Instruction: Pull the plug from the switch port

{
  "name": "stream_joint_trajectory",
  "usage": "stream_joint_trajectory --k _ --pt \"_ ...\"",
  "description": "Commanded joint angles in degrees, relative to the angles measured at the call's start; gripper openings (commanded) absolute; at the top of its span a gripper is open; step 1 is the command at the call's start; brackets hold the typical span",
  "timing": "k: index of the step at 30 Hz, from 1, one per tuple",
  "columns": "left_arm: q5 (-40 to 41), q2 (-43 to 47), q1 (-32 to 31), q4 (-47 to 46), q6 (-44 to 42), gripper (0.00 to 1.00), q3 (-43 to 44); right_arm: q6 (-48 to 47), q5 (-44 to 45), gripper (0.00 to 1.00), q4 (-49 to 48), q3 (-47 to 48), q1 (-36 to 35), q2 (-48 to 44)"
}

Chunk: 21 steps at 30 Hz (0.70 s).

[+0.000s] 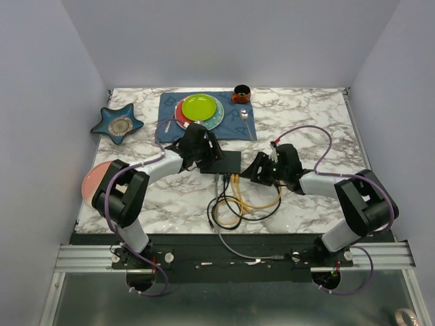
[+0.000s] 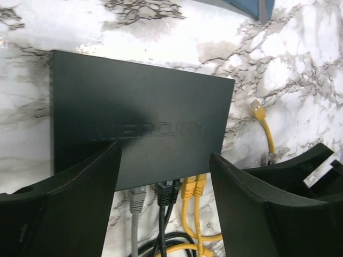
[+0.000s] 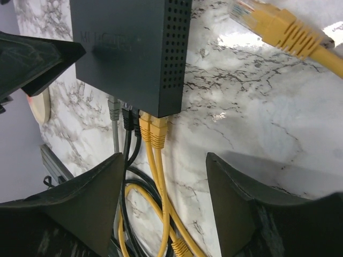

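At mid-table, just ahead of both arms, the switch (image 1: 228,161) lies flat on the marble table (image 1: 306,109), its sockets facing the near edge. Seated side by side in that edge are a grey plug (image 2: 138,201), black plugs (image 2: 169,191) and two yellow plugs (image 3: 153,128). Their cables (image 1: 238,204) coil toward the arm bases. One loose yellow plug (image 3: 273,24) lies on the marble off the switch's right side, apart from it.

Judgement: the step in hand is the approach to a seated plug, probably one of the yellow pair, since the right arm hangs over their leads.
- Brace the box from above with the left arm so it cannot slide.
- Close the right jaws on the plug body, not the cable, with the latch tab pressed.
- Draw straight back along the port line, with no twist.

Left gripper (image 2: 165,182): jaws wide over the switch's near edge, holding nothing. Whether it touches the lid cannot be told.

Right gripper (image 3: 161,193): jaws well apart and empty, straddling the yellow and black cables from above, short of the plugs.
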<state>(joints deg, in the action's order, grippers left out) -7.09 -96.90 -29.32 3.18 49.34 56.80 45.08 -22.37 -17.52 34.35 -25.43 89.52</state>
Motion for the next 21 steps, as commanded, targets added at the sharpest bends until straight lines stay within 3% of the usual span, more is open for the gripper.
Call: stream_joint_trajectory --k 1,5,6,9,21 --pt "1.3 -1.4 -1.8 1.0 -0.6 0.68 3.2 3.0 -1.0 0.66 -2.4 0.6 0.0 2.6" --pt "2.0 -2.2 -1.8 1.7 -0.4 0.49 3.1 5.2 -2.2 0.6 -4.9 1.1 0.0 5.0" --pt "2.3 -2.2 -1.9 2.0 -0.3 0.4 2.5 5.5 -2.7 0.58 -5.5 1.3 0.0 5.3" --pt "3.4 -2.1 -1.8 2.3 0.0 0.32 1.7 6.6 -3.3 0.57 -7.3 1.8 0.0 6.6" --pt "5.6 -3.2 -1.9 4.2 1.2 0.19 0.0 10.9 -5.9 0.48 -13.6 1.8 0.0 10.8"
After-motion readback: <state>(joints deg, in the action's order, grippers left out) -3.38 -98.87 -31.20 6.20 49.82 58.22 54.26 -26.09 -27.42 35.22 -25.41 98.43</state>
